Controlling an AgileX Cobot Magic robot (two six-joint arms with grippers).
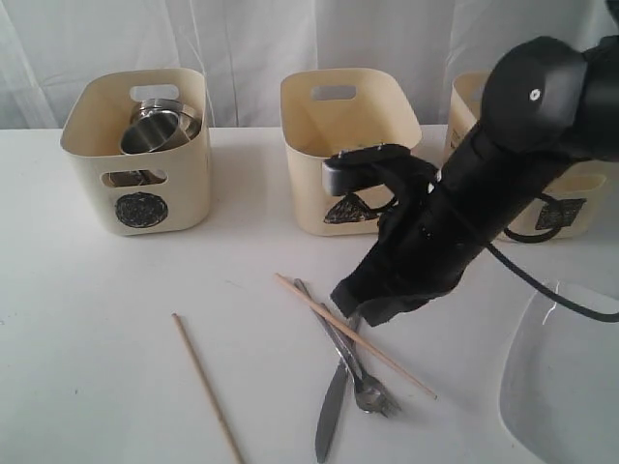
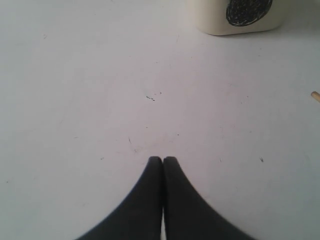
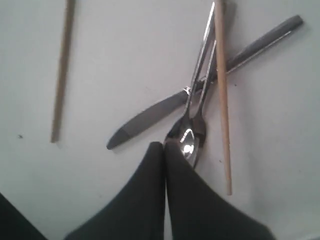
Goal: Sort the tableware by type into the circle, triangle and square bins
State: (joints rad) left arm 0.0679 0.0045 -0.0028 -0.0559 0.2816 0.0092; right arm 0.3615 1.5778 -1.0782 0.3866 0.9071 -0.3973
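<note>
Hovering over the fork (image 3: 193, 125), right claw (image 3: 164, 145) pinched closed, empty — left claw (image 2: 162, 159) closed too, above open table (image 2: 75, 75).

- The black right arm (image 1: 513, 164) slants from the upper right of the exterior frame down towards the centre.
- A grey camera block (image 1: 353, 166) sits on its wrist, left of the arm.
- The right gripper (image 3: 164, 145) points down, with its black fingers pressed together.
- The left gripper (image 2: 163, 160) has its fingers closed tip to tip.
</note>
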